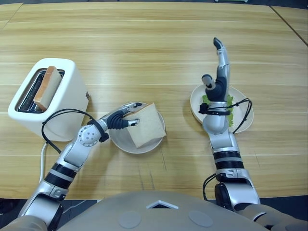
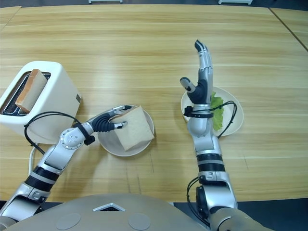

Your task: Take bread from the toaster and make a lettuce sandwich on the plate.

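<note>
- wooden table (image 1: 144, 38), pale planks running left to right, everything sits on the near half of it
- white two-slot toaster (image 1: 67, 96) on the robot's left side, near the table's front edge; there's a small dark label (image 2: 78, 98) on the side facing the plates but it's way too tiny to read, so no brand from me
- left hand (image 1: 120, 119) is low over the left edge of the round plate, just right of the toaster; fingers are curled in and pinching the left edge of the bread slice, some on top and some tucked behind it
- right hand (image 1: 219, 82) is up over the lettuce plate with the fingers stretched out nearly straight, pointing away from the robot, thumb sticking out to the left, nothing in it
- lettuce plate (image 1: 243, 118), a cream dish on the robot's right, well apart from the toaster and near the round plate
- round plate (image 1: 126, 148), pale, between the toaster and the lettuce plate, close to the toaster's corner
- bread slice (image 1: 148, 126) lies tilted across the round plate, its right corner poking over the rim, left edge in the left hand's grip
- second bread slice (image 1: 48, 86) stands up in the toaster's slot, crust showing, top half sticking out
- lettuce leaf (image 2: 217, 113), green and frilly, lying on the lettuce plate right under and beside the right hand's wrist
- white power cord (image 1: 43, 154) drops from the toaster toward the table's front edge
</note>
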Robot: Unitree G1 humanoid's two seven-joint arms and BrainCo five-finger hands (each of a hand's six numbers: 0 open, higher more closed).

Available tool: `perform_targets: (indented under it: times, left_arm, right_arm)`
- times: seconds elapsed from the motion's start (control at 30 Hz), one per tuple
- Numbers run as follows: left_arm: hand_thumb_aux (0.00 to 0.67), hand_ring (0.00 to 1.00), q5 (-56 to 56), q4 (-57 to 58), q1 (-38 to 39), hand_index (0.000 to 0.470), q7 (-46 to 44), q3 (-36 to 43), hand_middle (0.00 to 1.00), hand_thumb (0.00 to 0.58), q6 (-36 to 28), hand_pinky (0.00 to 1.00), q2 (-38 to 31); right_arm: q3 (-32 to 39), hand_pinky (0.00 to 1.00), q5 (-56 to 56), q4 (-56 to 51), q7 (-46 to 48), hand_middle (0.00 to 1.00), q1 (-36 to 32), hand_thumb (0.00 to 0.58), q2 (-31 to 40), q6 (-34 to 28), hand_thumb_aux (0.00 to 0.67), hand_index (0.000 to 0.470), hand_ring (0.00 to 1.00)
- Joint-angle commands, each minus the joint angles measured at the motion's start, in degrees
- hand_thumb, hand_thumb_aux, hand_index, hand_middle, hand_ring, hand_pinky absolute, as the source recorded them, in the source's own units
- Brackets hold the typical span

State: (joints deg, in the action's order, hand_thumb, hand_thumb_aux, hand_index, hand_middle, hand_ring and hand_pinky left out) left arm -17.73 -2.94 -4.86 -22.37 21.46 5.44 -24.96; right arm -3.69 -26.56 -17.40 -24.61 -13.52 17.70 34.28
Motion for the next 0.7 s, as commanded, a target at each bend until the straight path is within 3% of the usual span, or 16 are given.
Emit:
perform_targets:
  times: [0.03,0.07,0.1,0.23,0.43,0.7]
  left_arm:
    - [0.654,0.00,-3.6,-2.9,0.1,0.459,1.0,-1.5,0.00,0.580,-1.4,0.00,-1.3]
    - [0.247,0.00,-4.5,-3.7,0.2,0.173,1.2,-1.7,0.00,0.349,-1.7,0.00,-1.4]
    - [0.000,0.00,-5.3,-4.5,0.4,0.000,1.4,-2.0,0.00,0.000,-2.1,0.00,-1.5]
    - [0.000,0.00,-8.7,-9.9,1.4,0.000,1.5,-3.7,0.00,0.000,-4.2,0.00,-2.3]
    - [0.000,0.00,-11.8,-14.0,2.0,0.000,0.7,-5.9,0.00,0.000,-6.7,0.00,-3.3]
    - [0.000,0.00,-13.4,-16.4,2.4,0.000,6.0,-11.2,0.00,0.000,-7.1,0.00,-1.9]
  right_arm:
    - [-1.5,0.00,-0.6,-0.9,-0.7,0.00,-0.9,0.000,2.6,-0.8,0.000,0.000,0.00]
    - [-1.6,0.00,-0.7,-1.1,-0.8,0.00,-1.0,0.000,3.0,-0.9,0.000,0.000,0.00]
    - [-1.6,0.00,-0.9,-1.3,-1.0,0.00,-1.1,0.000,3.3,-0.9,0.000,0.000,0.00]
    - [-1.6,0.00,-3.2,-3.0,-2.2,0.00,-1.6,0.000,5.3,-2.2,0.000,0.000,0.00]
    - [-0.9,0.00,-11.0,-8.6,-5.6,0.00,-3.2,0.000,11.3,-10.3,0.000,0.000,0.00]
    - [8.1,0.00,-25.5,-16.3,-4.9,0.00,-5.2,0.000,21.1,-23.4,0.000,0.000,0.00]
